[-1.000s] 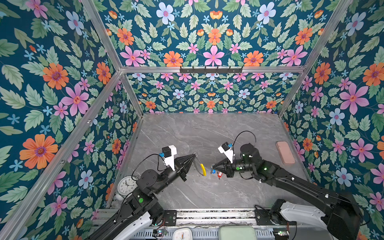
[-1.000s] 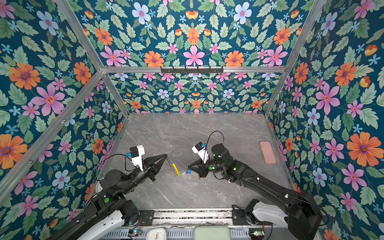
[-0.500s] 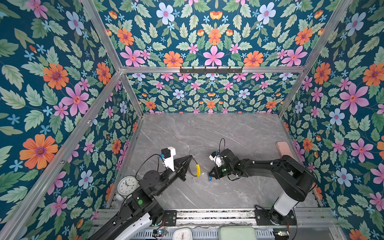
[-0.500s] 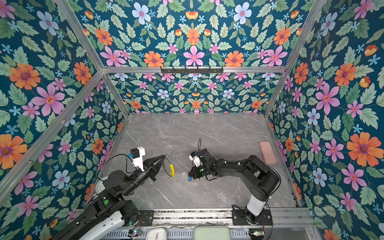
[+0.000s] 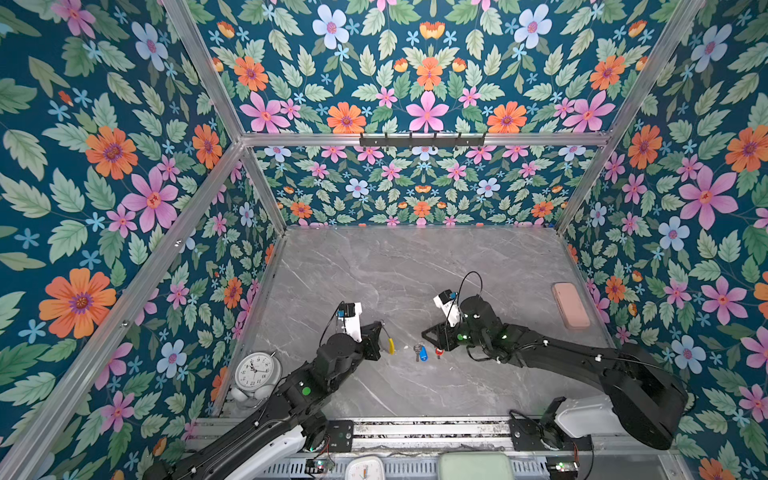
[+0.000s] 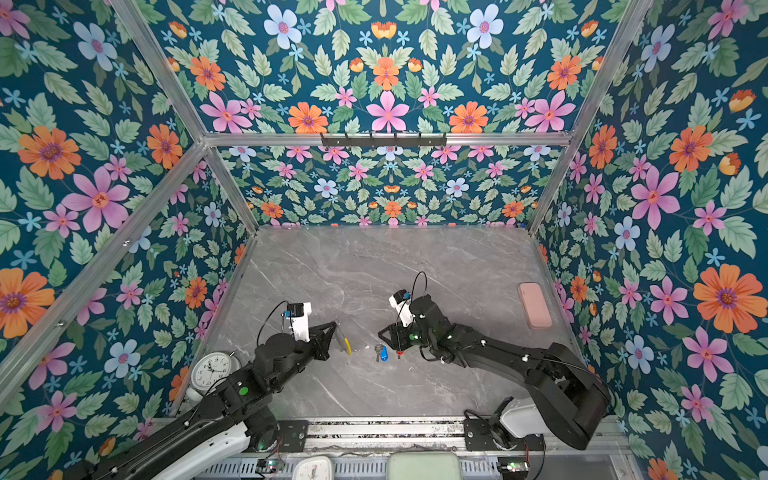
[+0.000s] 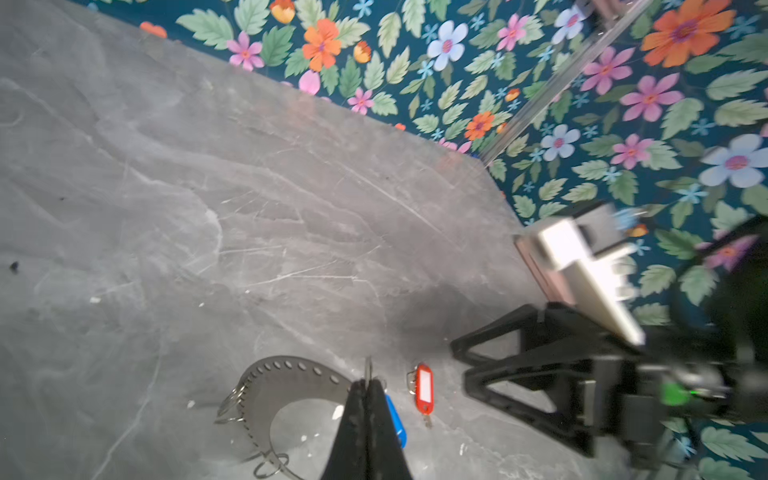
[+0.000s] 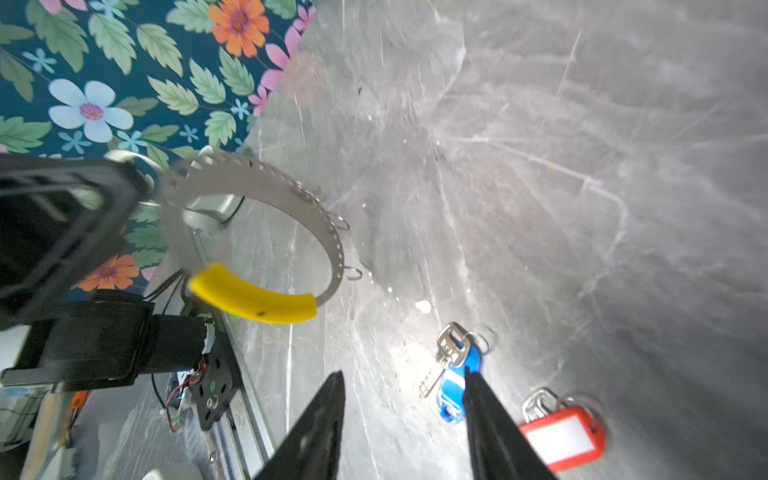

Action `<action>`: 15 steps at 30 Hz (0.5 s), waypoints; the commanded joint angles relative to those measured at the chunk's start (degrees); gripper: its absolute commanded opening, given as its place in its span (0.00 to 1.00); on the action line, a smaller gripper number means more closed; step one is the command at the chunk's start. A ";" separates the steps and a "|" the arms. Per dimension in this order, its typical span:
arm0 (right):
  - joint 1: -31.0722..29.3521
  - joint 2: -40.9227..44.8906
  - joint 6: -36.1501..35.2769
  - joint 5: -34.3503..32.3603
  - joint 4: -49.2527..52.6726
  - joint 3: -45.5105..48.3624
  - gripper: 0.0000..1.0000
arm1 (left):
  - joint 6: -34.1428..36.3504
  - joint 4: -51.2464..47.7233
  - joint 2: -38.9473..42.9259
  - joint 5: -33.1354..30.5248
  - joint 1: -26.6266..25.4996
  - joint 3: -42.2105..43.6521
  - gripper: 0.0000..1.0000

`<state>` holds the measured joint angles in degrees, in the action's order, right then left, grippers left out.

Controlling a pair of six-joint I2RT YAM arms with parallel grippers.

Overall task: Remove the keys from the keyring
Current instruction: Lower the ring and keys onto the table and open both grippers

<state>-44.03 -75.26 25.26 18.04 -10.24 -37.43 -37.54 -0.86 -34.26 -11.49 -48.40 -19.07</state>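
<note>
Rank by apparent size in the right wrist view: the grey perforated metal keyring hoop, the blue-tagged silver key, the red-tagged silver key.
1. The grey perforated metal keyring hoop, clearly largest.
2-3. The blue-tagged silver key and the red-tagged silver key look alike; the red one seems nearer the camera, so unranked.

Both top views are bright, evenly lit and sharp, with wide-angle stretching toward the corners and only soft shadows on the bench (image 5: 415, 270). The left wrist view smears the right claw (image 7: 459, 359) with motion blur; the right wrist view blurs the left claw (image 8: 137, 187) and keyring (image 8: 332, 232)
</note>
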 commanded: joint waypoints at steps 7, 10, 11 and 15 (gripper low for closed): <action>0.00 8.58 -2.24 -4.84 5.05 0.34 0.53 | -1.67 7.82 -11.01 -0.19 4.58 0.46 0.30; -0.01 10.14 -1.78 -4.87 4.60 0.95 0.57 | -1.66 14.66 -14.87 5.07 9.41 1.73 0.42; 0.00 10.86 -1.78 -5.23 4.95 1.03 0.63 | -1.89 15.96 -15.65 6.43 11.07 1.84 0.45; 0.00 14.64 -1.87 -7.71 5.64 1.98 0.82 | 0.13 18.09 -15.43 7.76 13.16 0.08 1.00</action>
<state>-44.03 -62.41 23.77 13.02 -4.89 -35.79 -39.31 11.29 -50.04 -6.66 -35.79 -17.76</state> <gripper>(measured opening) 0.824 0.829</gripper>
